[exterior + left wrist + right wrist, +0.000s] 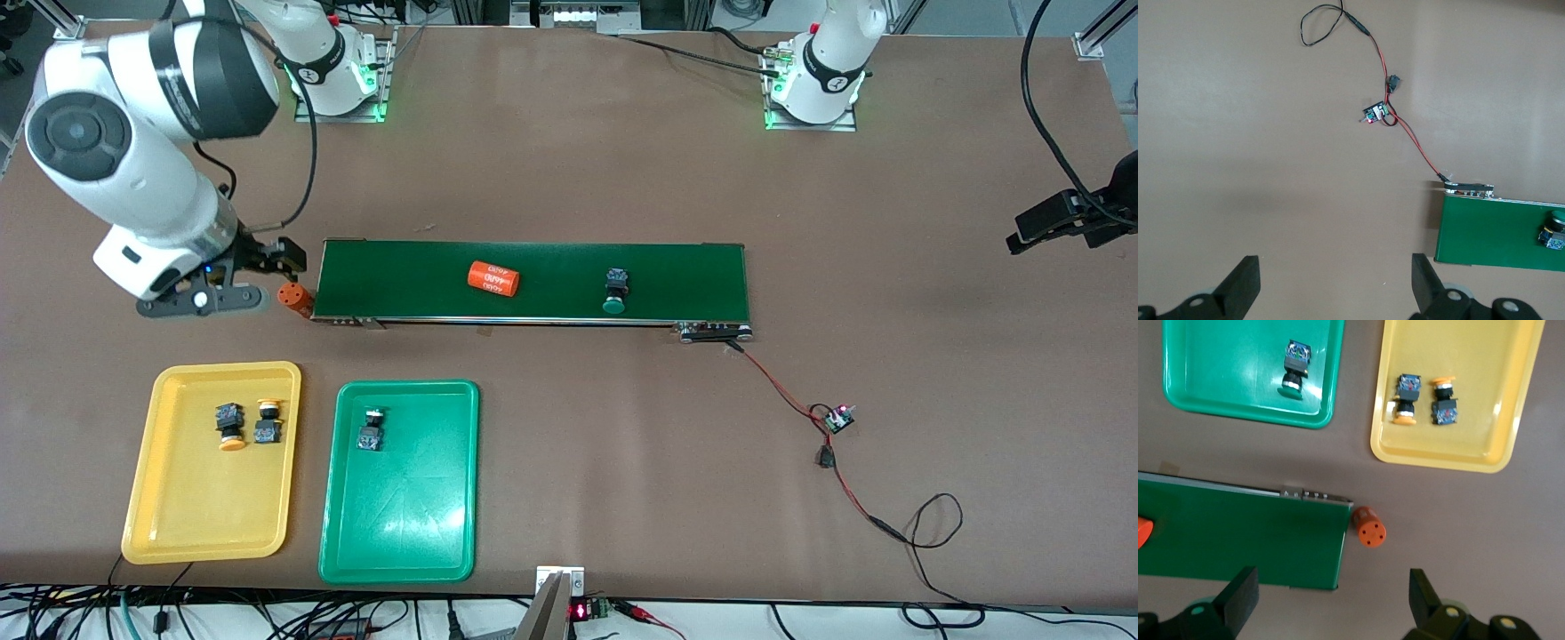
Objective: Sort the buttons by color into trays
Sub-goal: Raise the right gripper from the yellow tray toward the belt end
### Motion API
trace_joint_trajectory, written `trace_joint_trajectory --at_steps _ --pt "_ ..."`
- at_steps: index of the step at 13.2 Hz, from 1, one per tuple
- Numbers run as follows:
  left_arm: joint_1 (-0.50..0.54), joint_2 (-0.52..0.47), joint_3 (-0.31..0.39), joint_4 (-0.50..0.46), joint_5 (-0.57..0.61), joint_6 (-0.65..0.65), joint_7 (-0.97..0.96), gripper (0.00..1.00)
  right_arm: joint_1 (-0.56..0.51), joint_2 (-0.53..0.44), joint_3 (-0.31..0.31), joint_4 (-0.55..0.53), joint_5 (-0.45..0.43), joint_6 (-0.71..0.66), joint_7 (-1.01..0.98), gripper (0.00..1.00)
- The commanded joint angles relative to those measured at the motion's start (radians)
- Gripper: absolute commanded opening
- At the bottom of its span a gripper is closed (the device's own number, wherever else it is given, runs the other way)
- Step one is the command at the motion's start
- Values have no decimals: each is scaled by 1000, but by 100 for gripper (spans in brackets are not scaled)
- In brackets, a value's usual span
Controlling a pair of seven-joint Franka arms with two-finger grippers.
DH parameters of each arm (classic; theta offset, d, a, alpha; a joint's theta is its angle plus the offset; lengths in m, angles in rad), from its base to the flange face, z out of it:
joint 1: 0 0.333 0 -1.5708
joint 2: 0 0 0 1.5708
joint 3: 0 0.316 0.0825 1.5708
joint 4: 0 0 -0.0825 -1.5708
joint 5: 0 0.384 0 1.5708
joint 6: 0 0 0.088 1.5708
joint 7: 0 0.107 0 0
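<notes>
One green button (614,291) (1553,233) lies on the dark green belt (400,280), toward the left arm's end. A second green button (371,431) (1294,367) lies in the green tray (400,533). Two yellow buttons (230,425) (267,422) lie side by side in the yellow tray (204,524). My right gripper (271,258) (1331,583) hangs open and empty over the table at the right arm's end of the belt. Off the belt's other end, my left gripper (1336,267) is open and empty over bare table.
An orange cylinder (493,279) lies on the belt. Another orange cylinder (296,299) (1369,527) stands on the table against the belt's end, under my right gripper. A red-and-black wire with a small board (838,418) (1376,113) trails from the belt's other end.
</notes>
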Motion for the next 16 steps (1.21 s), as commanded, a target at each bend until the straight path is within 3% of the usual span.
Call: trace_joint_trajectory --at_steps 1,3,5,8,12,16 --pt "1 2 -2 2 7 18 15 100 0 -146 -5 -161 60 38 27 100" --pt "3 5 -2 1 7 38 15 100 -1 -225 -3 -253 81 97 27 100" --pt "3 8 -2 -4 7 40 15 100 -18 -306 -5 -333 173 132 24 100" --pt "3 5 -5 -1 7 38 16 100 -30 -401 -5 -427 192 187 6 100" --pt "1 -2 -12 -2 8 28 16 100 -67 -392 -63 -399 192 137 -105 100" --pt "3 2 -9 -2 11 37 21 100 -64 -365 -69 -376 193 127 -82 100"
